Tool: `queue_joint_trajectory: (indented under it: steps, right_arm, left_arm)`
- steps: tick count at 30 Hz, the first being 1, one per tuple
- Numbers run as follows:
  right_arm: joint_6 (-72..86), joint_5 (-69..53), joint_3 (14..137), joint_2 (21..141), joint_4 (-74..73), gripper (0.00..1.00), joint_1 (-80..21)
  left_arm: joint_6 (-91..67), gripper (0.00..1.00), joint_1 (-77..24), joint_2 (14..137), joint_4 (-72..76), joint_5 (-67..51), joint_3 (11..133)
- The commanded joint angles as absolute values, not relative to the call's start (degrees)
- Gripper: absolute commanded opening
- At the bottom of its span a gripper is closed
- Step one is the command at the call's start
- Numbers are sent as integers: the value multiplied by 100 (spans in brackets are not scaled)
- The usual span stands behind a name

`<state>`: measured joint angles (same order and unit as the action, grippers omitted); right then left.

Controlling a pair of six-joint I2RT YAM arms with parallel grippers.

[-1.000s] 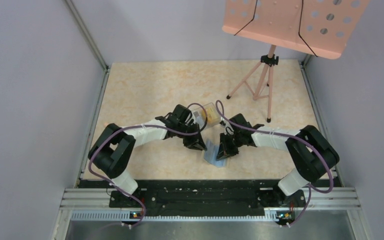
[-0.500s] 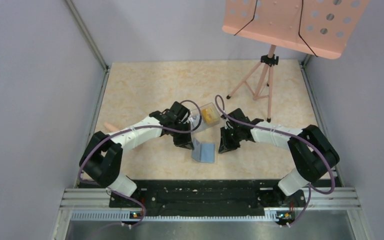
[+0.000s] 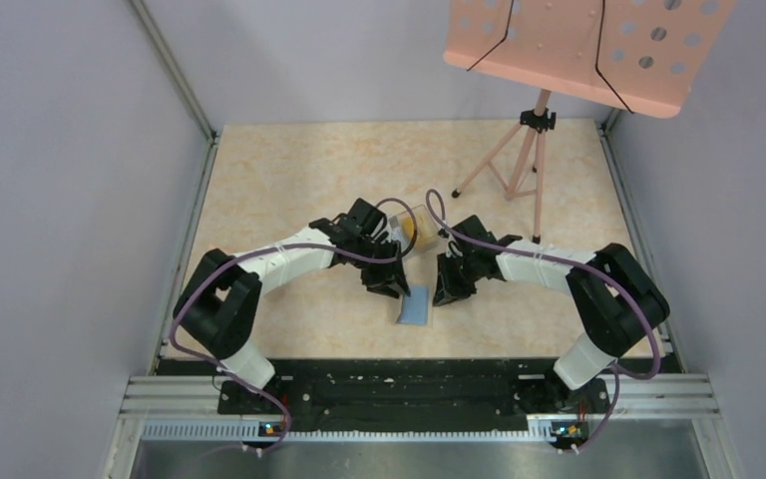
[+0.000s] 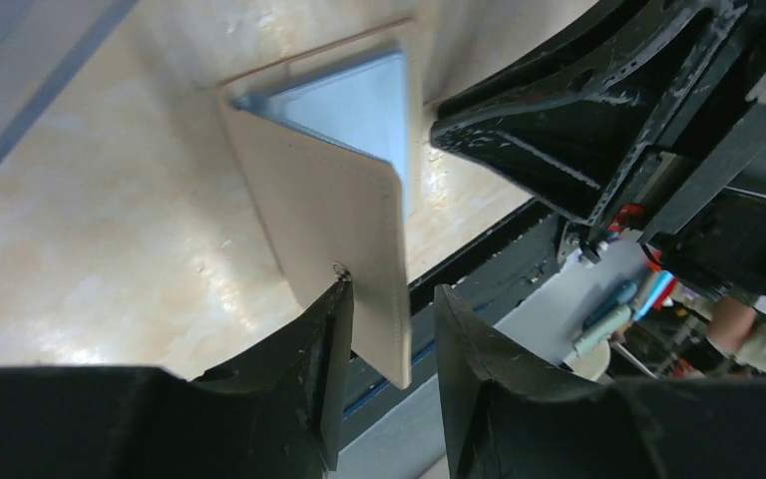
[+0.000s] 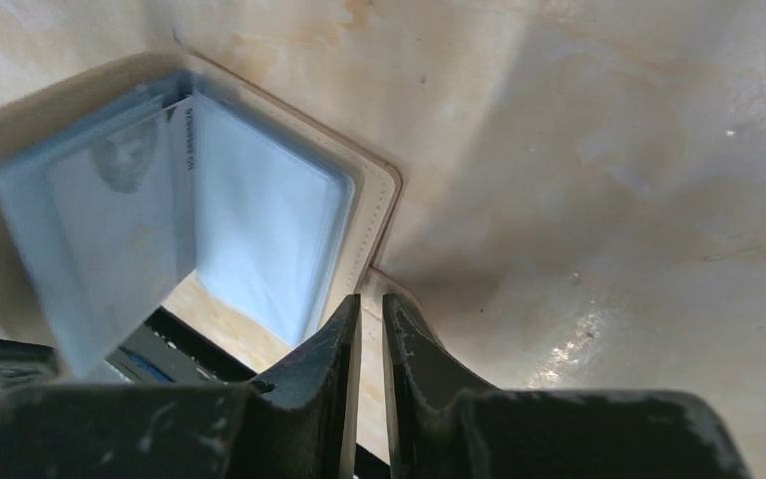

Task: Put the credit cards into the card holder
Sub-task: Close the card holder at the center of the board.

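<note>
The card holder (image 3: 415, 307) lies open near the table's front, light blue inside, between both grippers. In the left wrist view its tan flap (image 4: 329, 210) stands up between the fingers of my left gripper (image 4: 394, 289). The jaws are open and only the left finger touches the flap, by the dark dot. My right gripper (image 5: 371, 299) stands at the holder's right edge (image 5: 364, 235), its jaws a narrow slit apart with nothing clearly in them. A pale card with a bluish portrait (image 5: 125, 165) shows in the raised blue sleeves. Yellow-orange credit cards (image 3: 408, 233) sit in a clear box.
The clear plastic box (image 3: 421, 222) stands just behind the grippers. A pink music stand (image 3: 578, 50) on a tripod (image 3: 519, 170) fills the back right. Grey walls close in the sides, and a black rail (image 3: 409, 384) runs along the near edge.
The holder slid left from under the right gripper. My left gripper pinched the flap, then opened around it and shifted right. My right gripper's jaws parted a little.
</note>
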<state>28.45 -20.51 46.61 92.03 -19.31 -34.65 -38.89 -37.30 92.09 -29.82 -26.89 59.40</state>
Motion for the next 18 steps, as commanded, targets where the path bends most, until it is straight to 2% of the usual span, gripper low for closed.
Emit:
queue_joint_trajectory:
  steps: [1, 11, 18]
  right_arm:
    - [2976, -2342, 4645, 9168, -1559, 13, -3386]
    - [3108, -2414, 4706, 8602, -1740, 13, -3055]
    - [3007, -2378, 4913, 8358, -2007, 13, -2924]
  left_arm:
    - [-4023, 41, -3788, 9641, -2073, -3660, 6093]
    - [-4197, 46, -3832, 10566, -1529, -4178, 6292]
    - [-4144, 46, -3849, 10653, -1581, -4168, 6353]
